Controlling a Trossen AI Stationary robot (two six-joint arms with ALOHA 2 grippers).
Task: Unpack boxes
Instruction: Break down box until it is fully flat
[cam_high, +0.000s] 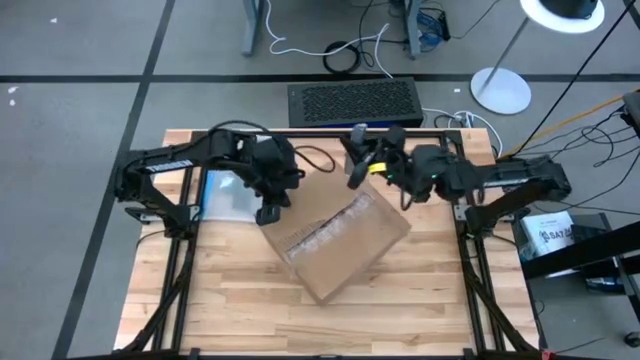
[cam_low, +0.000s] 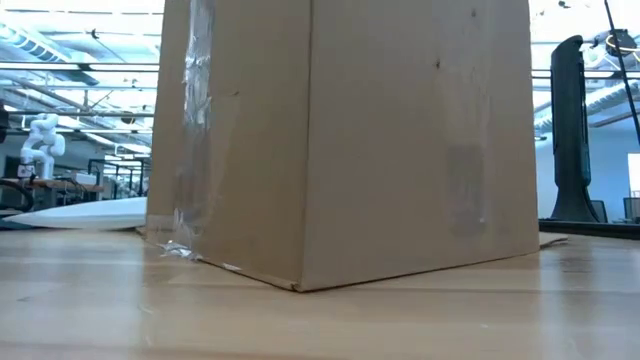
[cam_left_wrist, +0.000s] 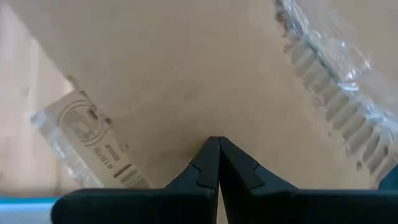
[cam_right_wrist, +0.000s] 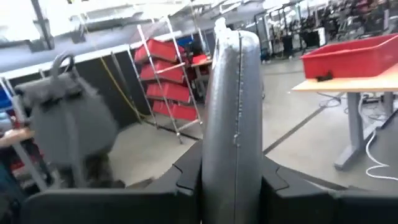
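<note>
Left arm reaching in from 9 o'clock, left gripper (cam_high: 271, 213) pointing down, fingers (cam_left_wrist: 208, 163) pressed fully together, nothing between. Right arm in from 3 o'clock, wrist raised, right gripper (cam_high: 357, 170) aimed toward 9 o'clock, jaws clamped on grey upright piece.

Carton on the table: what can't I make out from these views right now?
- Carton contents: flaps closed in the high view.
- Low view: carton fills the picture, hiding both arms; its top is cut off.
- Left gripper, shut: whether its tips touch the cardboard is unclear.
- Right gripper clamps a grey flat thing; what it is can't be told.
</note>
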